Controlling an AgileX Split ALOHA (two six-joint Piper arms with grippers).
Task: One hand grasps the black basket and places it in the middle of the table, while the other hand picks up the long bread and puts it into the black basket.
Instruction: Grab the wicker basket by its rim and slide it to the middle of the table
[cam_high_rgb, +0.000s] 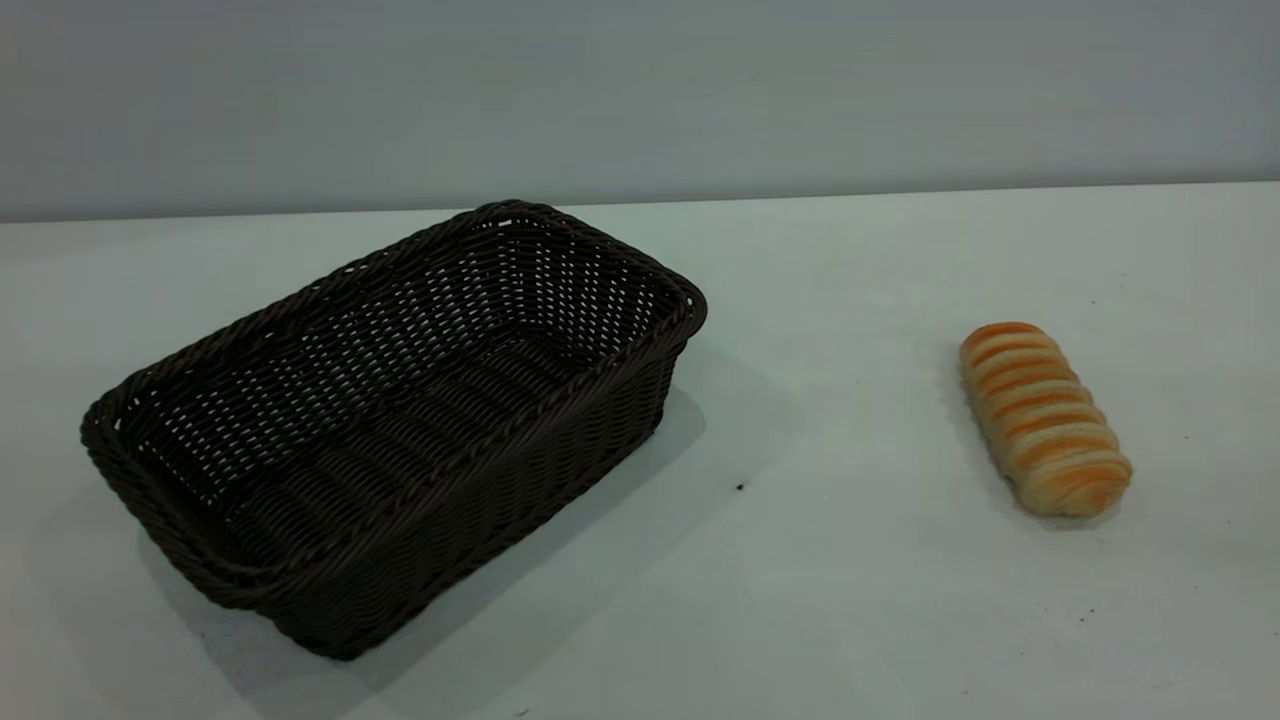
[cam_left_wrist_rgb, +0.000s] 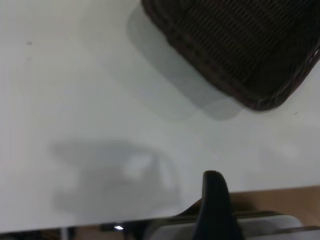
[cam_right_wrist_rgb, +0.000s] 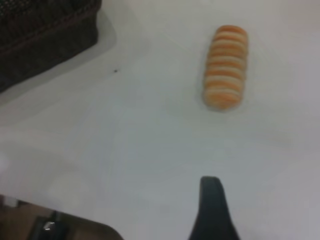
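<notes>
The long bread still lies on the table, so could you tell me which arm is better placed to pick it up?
Probably the right: the long bread lies on the table's right side, ahead of the right gripper; the black basket sits left.

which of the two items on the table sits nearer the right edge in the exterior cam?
The long bread: small, pale, orange-striped, lying flat on the table. The black basket is the large dark woven one, at that view's left, and it is empty.

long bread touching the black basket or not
Apart. The exterior view shows bare table between the long bread and the black basket.
</notes>
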